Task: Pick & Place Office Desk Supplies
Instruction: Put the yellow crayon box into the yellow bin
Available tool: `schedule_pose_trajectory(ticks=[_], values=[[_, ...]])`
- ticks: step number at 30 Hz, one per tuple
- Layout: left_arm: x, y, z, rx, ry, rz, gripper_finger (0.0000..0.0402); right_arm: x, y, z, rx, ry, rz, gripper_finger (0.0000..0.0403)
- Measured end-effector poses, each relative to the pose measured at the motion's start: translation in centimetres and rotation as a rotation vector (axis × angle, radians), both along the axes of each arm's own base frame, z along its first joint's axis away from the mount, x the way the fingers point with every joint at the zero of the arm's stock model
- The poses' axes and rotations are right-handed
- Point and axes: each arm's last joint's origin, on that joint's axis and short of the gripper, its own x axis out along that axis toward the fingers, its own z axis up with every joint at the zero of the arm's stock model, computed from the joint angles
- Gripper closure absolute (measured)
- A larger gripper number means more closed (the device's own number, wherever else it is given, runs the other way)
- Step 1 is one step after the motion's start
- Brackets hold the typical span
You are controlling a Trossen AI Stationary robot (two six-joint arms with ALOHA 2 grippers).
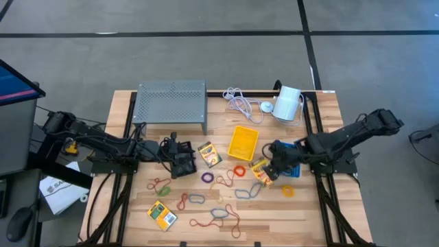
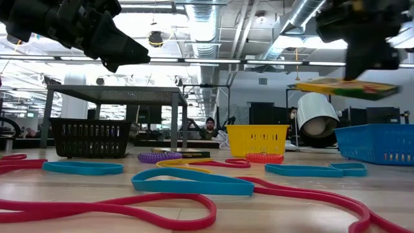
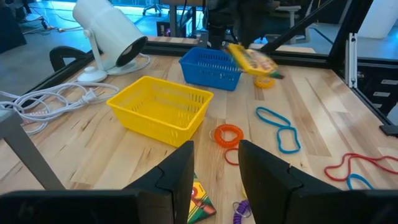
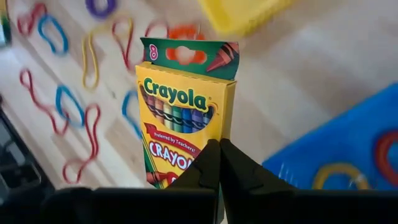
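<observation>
My right gripper (image 4: 219, 155) is shut on a yellow-green crayon box (image 4: 180, 118) and hangs in the air beside the blue bin (image 3: 211, 67). My left gripper (image 3: 216, 171) is open and has nothing in it, above the black bin (image 2: 90, 137). The yellow bin (image 1: 243, 141) stands between the arms. A second crayon box (image 1: 209, 154) lies flat near the black bin and a third (image 1: 162, 215) near the front left. Several coloured rubber-band loops (image 1: 218, 214) lie flat across the near half of the table. My right gripper pinches the crayon box at its bottom end (image 4: 199, 163), close to one long edge; the shut fingers hide the exact spot. The fingers slant down onto it from above. The box (image 2: 349, 88) is lifted clear of the table and lies nearly level below the fingers.
A grey perforated stand (image 1: 171, 103) stands at the far left of the table. A white cable (image 1: 241, 103) and a white cylinder (image 1: 288, 103) lie at the far right. Rubber bands (image 4: 339, 175) lie inside the blue bin. Black frame rails run along both table sides.
</observation>
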Motion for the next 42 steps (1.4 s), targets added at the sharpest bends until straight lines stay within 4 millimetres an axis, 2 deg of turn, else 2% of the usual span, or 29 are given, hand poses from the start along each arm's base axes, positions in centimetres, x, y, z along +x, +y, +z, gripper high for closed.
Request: schedule_pose_trajectory(ticks=[13,22,33,42], values=[[0.1,0.0,0.2,0.036,-0.018,-0.01,0.0279,2.5,-5.5,1.0,-0.102,-0.181,-0.076,0.0403],[0.1,0.0,0.2,0.036,-0.02,-0.01,0.0279,3.5,-8.4,2.0,-0.146,-0.318,-0.178,0.0403],[0.1,0.0,0.6,0.054,-0.049,-0.015,0.0279,3.8,-9.4,1.8,-0.215,-0.326,-0.321,0.0403],[0.1,0.0,0.6,0.053,-0.053,-0.015,0.0279,6.4,-9.3,-1.2,-0.219,-0.255,-0.351,0.0403]])
